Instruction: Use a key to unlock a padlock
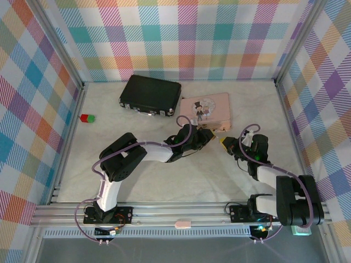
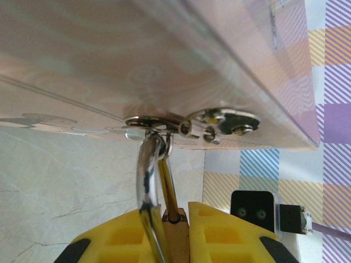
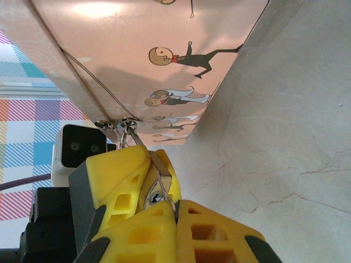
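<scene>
My left gripper [image 2: 175, 212] is shut on the brass padlock [image 2: 176, 241]. The lock's silvery shackle [image 2: 147, 175] runs up through the hasp [image 2: 159, 121] on the edge of the pink box [image 1: 211, 107]. In the right wrist view the padlock [image 3: 149, 189] sits between the left gripper's yellow fingers [image 3: 118, 167], keyhole face [image 3: 156, 196] turned toward me. My right gripper [image 3: 176, 205] is shut on the key [image 3: 171, 193], a thin silver sliver at the finger seam, right beside the keyhole. From above, left gripper [image 1: 211, 135] and right gripper [image 1: 224, 143] meet at the box's near edge.
A black case [image 1: 151, 94] lies behind and left of the pink box. A small red and green block [image 1: 86, 118] sits by the left wall. Checked walls close in the white table [image 1: 164, 181] on three sides.
</scene>
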{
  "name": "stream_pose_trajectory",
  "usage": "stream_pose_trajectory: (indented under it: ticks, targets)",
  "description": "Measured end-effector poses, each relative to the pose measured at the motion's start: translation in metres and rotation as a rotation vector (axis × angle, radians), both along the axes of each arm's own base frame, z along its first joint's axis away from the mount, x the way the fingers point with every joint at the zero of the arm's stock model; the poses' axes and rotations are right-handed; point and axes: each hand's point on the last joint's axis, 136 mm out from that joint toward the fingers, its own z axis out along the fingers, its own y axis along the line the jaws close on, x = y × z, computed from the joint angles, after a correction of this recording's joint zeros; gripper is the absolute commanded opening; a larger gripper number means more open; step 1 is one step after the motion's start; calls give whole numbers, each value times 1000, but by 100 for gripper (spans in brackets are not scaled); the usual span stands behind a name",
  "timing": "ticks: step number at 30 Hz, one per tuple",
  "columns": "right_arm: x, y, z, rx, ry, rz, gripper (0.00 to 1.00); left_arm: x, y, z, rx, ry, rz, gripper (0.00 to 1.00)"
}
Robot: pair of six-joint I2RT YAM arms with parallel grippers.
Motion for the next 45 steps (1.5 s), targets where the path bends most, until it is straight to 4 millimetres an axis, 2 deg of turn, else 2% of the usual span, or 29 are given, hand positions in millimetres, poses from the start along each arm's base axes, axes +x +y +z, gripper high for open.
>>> stream_pose_trajectory:
  ticks: [10, 36, 45]
  targets:
    - [5, 6, 1, 13, -4, 12, 0, 1, -1, 4, -16, -9, 1, 0]
    - [0, 8, 0, 3, 21, 5, 0, 1, -1, 5, -19, -11, 2, 0]
    - [-5, 20, -6, 6, 38, 51, 0, 1, -1, 5, -19, -11, 2, 0]
